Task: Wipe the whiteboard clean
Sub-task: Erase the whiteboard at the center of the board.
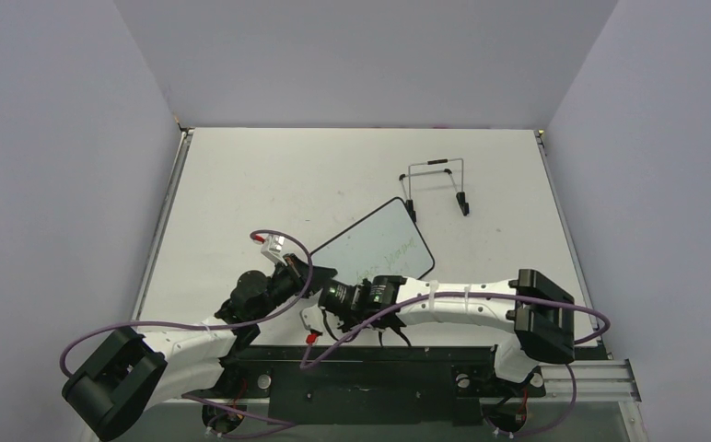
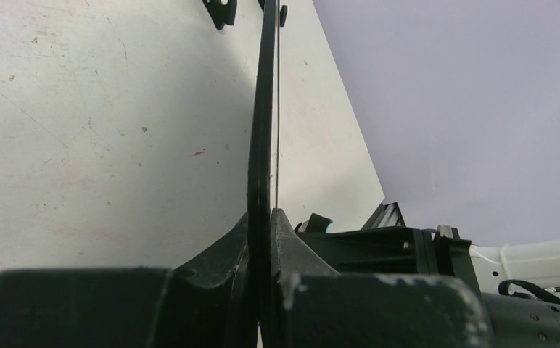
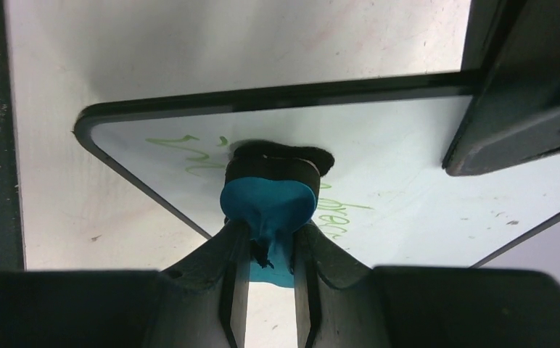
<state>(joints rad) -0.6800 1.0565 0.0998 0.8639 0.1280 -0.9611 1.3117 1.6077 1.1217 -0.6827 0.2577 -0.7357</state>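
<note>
Some green writing (image 3: 190,161) is left on the whiteboard (image 3: 422,167), centre frame; left gripper (image 2: 262,217) clamps its edge, right gripper (image 3: 270,233) pinches a blue eraser (image 3: 266,203) against it.

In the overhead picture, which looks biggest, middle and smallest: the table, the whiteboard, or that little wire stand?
1. table, by far the largest.
2. whiteboard.
3. wire stand, the smallest. It sits farther from the camera, which may shrink it a little.

Green scrawl (image 3: 190,158) on the whiteboard (image 3: 415,170) — unreadable.
</note>
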